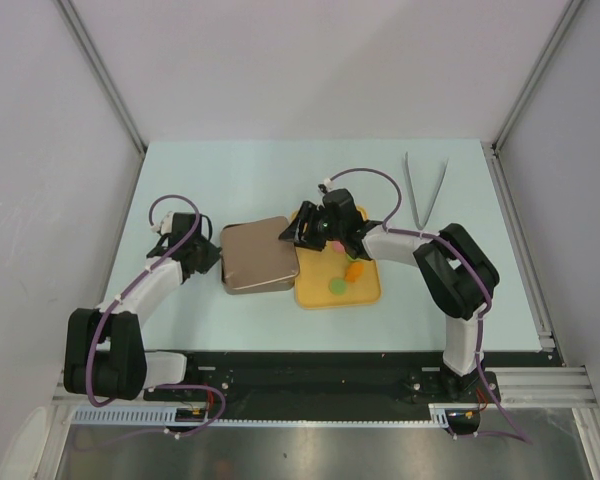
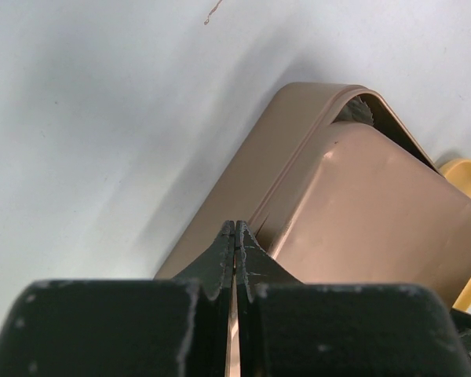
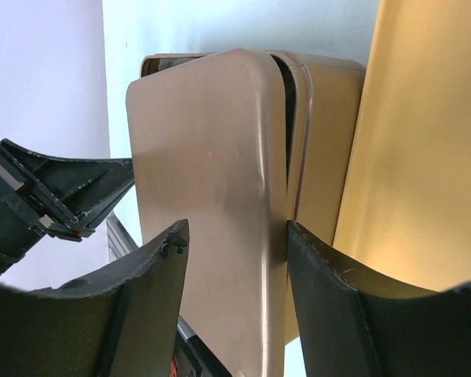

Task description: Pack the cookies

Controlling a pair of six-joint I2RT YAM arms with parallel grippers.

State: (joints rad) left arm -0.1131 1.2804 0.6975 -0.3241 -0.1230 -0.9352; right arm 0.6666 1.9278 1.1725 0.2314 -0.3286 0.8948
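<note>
The cookies show only in the top view: a green disc (image 1: 334, 286) and an orange one (image 1: 353, 268) on a yellow tray (image 1: 370, 292). Left of the tray sits a copper tin (image 1: 260, 258). Its lid (image 3: 204, 141) lies askew over the base (image 3: 326, 141), with a gap at the far corner. My right gripper (image 1: 298, 235) (image 3: 235, 232) hovers open over the lid's right edge, nothing clamped between its fingers. My left gripper (image 1: 212, 262) (image 2: 235, 224) is shut, its tips against the tin's left rim (image 2: 259, 181).
Metal tongs (image 1: 425, 190) lie at the back right of the pale table. The yellow tray (image 3: 424, 141) touches the tin's right side. White walls and a frame close in the table on three sides.
</note>
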